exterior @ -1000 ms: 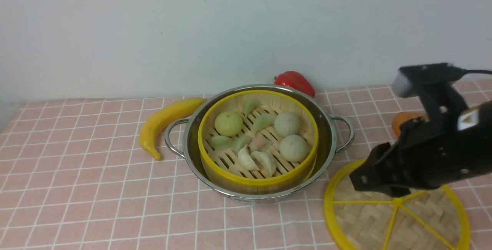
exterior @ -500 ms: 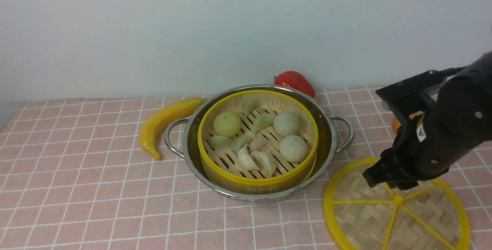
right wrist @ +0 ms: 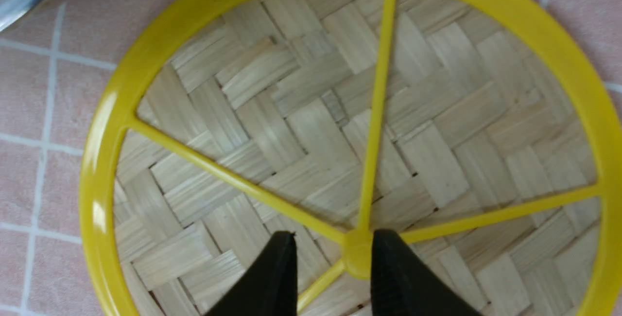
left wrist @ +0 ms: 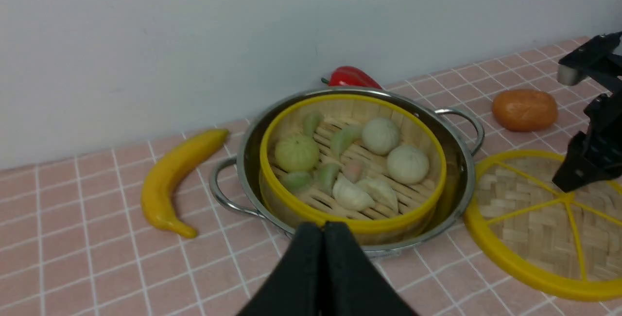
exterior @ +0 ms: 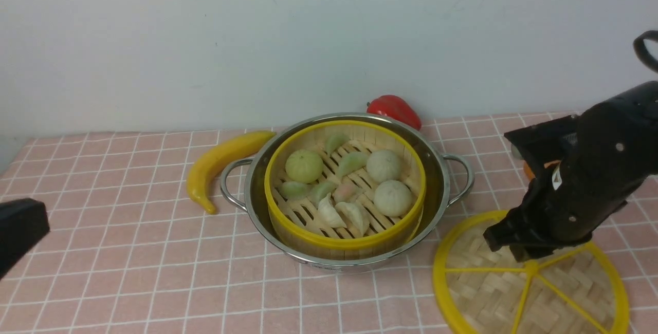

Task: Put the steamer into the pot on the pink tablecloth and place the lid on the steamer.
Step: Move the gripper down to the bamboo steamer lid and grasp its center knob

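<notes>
- Front view: the steamer [exterior: 344,244] already sits inside the pot [exterior: 446,190] on the pink tablecloth [exterior: 103,252], so only the lid [exterior: 478,293] is left. It lies flat on the cloth just beside the pot, on your right side. The right gripper [exterior: 509,246] is down over its centre. If you carry the lid across too low, its rim will likely catch the pot's handle or edge and shove the pot.
- Left wrist view: the left gripper [left wrist: 323,231] has its jaws pressed together with nothing between them, and it hangs in front of the pot. If you bring it forward while the lid travels, it could knock the pot or meet the other arm. The orange fruit [left wrist: 525,110] lies near the lid's far edge, so a sideways drag may push the lid into it.
- Right wrist view: the right gripper's jaws stand apart, one on each side of the yellow hub [right wrist: 357,255], and they grip nothing yet. The hub lies closer to one finger, so closing may nudge the lid before it pinches. The hub looks small and smooth, so a shallow pinch could slip. A flat disc held at one point will probably tilt and land askew on the steamer.
</notes>
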